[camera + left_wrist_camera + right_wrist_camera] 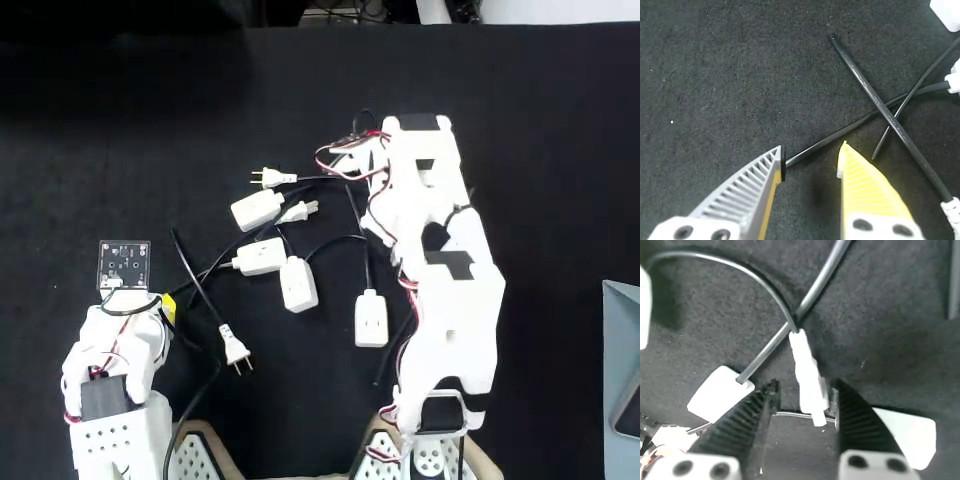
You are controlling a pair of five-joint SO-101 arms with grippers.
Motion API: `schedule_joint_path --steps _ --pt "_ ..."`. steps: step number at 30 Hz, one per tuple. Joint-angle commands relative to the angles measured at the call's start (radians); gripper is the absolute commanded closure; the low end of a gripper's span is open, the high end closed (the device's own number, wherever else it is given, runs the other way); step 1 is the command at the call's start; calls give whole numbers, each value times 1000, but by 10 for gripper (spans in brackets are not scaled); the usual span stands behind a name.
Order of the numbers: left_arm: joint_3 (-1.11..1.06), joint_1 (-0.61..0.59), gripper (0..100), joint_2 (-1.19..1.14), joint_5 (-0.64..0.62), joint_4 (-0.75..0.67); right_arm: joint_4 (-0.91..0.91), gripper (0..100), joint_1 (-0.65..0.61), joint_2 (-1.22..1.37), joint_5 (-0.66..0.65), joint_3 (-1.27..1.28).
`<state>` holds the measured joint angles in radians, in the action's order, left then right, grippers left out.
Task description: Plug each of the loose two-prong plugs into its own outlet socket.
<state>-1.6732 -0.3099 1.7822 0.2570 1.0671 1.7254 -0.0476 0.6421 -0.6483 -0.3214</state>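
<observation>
The right pincer (805,392) stands half open around a white plug (804,360), whose long axis runs straight out between the jaws, cord end leading away, nearer one jaw than the other. The left pincer (811,157), open and empty, hangs over a black cord (830,138).

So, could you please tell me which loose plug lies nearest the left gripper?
The lone plug near the table's front edge, beside the left gripper; the other two lie farther back among the sockets.
</observation>
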Motion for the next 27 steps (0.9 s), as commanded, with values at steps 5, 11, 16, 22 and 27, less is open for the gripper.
schedule_joint_path --steps 5,11,16,22,27 --pt "12 -10 809 6 5 -5 -46 829 -14 -24 6 -1" --pt "12 -10 809 6 5 -5 -49 832 -15 -12 5 1" --pt "12 -10 809 6 5 -5 -51 832 -17 -5 3 10" --pt "12 -10 809 6 5 -5 -69 914 -28 54 2 -4" --pt "12 -10 809 6 5 -5 -63 983 -25 58 3 -64"
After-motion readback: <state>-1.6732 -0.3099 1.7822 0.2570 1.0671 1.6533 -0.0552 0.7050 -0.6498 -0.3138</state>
